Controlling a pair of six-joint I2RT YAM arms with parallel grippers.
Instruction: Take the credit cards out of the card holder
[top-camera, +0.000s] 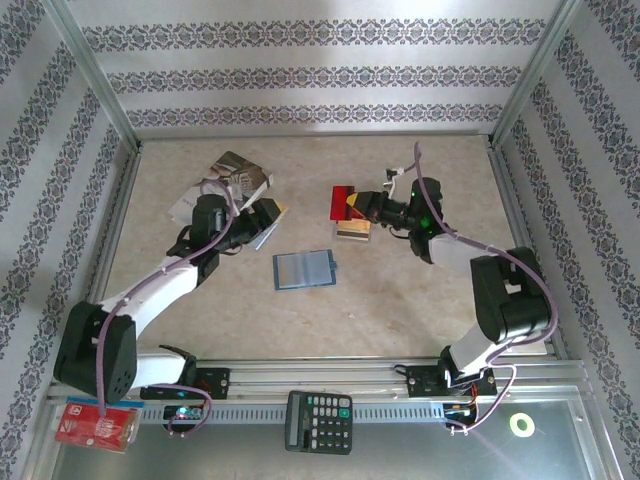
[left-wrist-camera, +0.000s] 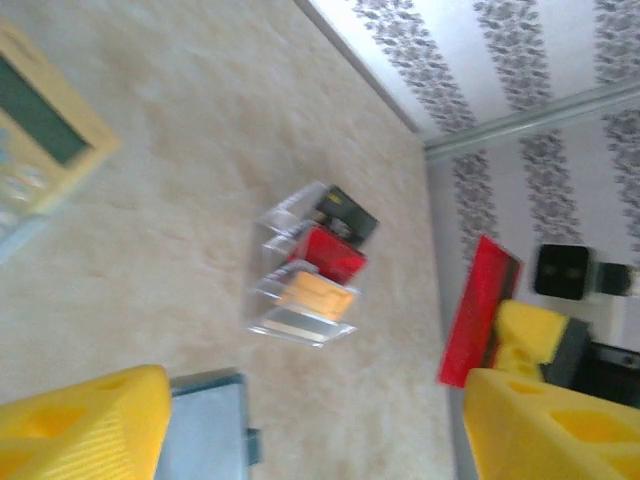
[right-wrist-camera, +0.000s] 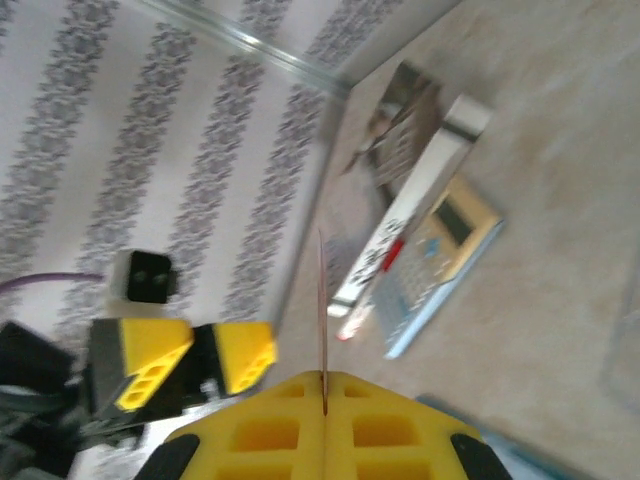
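Note:
The blue card holder (top-camera: 303, 268) lies flat mid-table, its pale striped face up; its corner (left-wrist-camera: 205, 425) sits on the table below my left fingers. My left gripper (top-camera: 250, 228) (left-wrist-camera: 315, 420) hovers left of it, open, nothing between its yellow fingers (left-wrist-camera: 85, 425). My right gripper (top-camera: 362, 207) (right-wrist-camera: 325, 385) is shut on a red credit card (top-camera: 341, 200) (left-wrist-camera: 480, 310), edge-on as a thin line (right-wrist-camera: 323, 300) in the right wrist view. A clear stand (left-wrist-camera: 310, 275) (top-camera: 352, 230) below it holds black, red and gold-tan cards.
A silver-gold pocket calculator (top-camera: 268, 222) (right-wrist-camera: 440, 250) and a printed packet (top-camera: 235, 172) lie under and behind the left gripper. A black calculator (top-camera: 319, 421), a red packet (top-camera: 95, 425) and a green ring (top-camera: 521, 424) sit on the near rail. Patterned walls enclose the table.

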